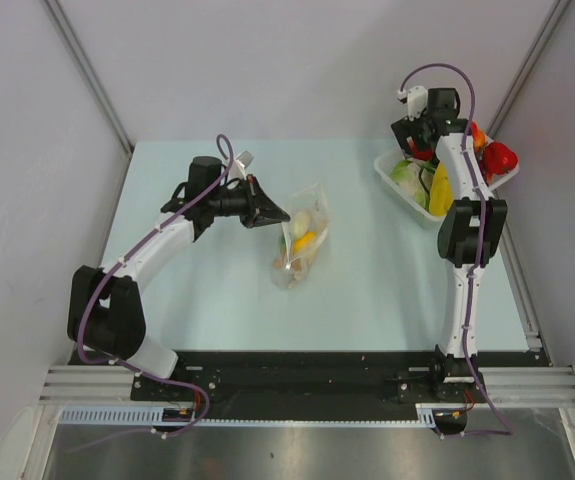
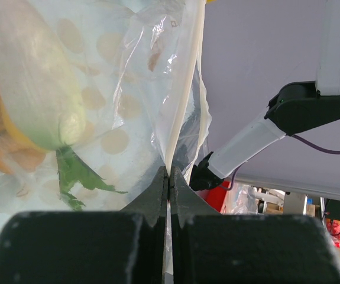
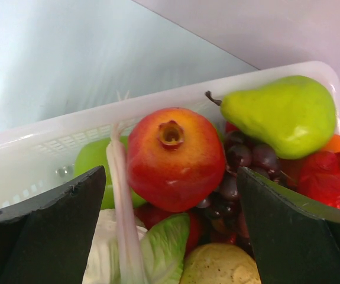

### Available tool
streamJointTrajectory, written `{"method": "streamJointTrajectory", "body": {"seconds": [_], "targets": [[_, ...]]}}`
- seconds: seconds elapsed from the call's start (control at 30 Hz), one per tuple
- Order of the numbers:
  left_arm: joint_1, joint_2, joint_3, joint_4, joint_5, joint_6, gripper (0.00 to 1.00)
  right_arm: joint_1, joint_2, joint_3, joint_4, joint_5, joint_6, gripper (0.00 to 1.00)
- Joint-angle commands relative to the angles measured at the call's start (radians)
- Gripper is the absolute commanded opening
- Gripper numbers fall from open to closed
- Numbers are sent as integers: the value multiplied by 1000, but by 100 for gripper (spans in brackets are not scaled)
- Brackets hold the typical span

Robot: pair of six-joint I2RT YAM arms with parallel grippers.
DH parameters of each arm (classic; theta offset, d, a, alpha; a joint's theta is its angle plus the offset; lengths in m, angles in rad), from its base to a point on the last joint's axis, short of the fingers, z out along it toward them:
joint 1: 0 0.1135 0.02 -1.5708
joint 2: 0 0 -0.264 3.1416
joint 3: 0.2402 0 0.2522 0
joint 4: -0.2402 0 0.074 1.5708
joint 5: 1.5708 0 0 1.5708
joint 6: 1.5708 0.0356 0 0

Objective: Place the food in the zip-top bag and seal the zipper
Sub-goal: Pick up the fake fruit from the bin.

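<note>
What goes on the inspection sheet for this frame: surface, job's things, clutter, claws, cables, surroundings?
Surface: pale table.
Job's things: zip-top bag lies mid-table with a radish inside; pomegranate, pear and grapes sit in the basket.
Clutter: nothing seen.
Claws: left claw shut on the zip-top bag's edge strip; right claw open above the basket.
Cables: purple cable along each arm.
Surroundings: grey walls.
</note>
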Motion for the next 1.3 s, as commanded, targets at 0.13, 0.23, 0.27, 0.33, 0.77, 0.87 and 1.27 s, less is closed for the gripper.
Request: {"method": "streamJointTrajectory", "body": {"seconds": [0.13, 0.23, 0.27, 0.33, 0.77, 0.87, 1.27], "targets": [[1, -14, -4, 25, 25, 11, 0, 5, 34, -11, 26, -35, -36, 93], [1, -11, -4, 25, 27, 10, 0, 5, 43, -11, 31, -32, -36, 92], [1, -11, -4, 23, 28, 11, 0, 5, 45, -11, 31, -32, -38, 91], [1, -10, 0, 22, 28, 11, 0, 5, 46, -8, 34, -28, -38, 88], [0, -13, 11, -21, 19, 47, 0, 5, -122, -23, 101, -64, 25, 34], [1, -16, 17, -31, 19, 56, 0, 14, -203, -38, 98, -125, 48, 27], [0, -25, 36, -51, 20, 77, 0, 193, -594, -338, -43, -667, 38, 22]]}}
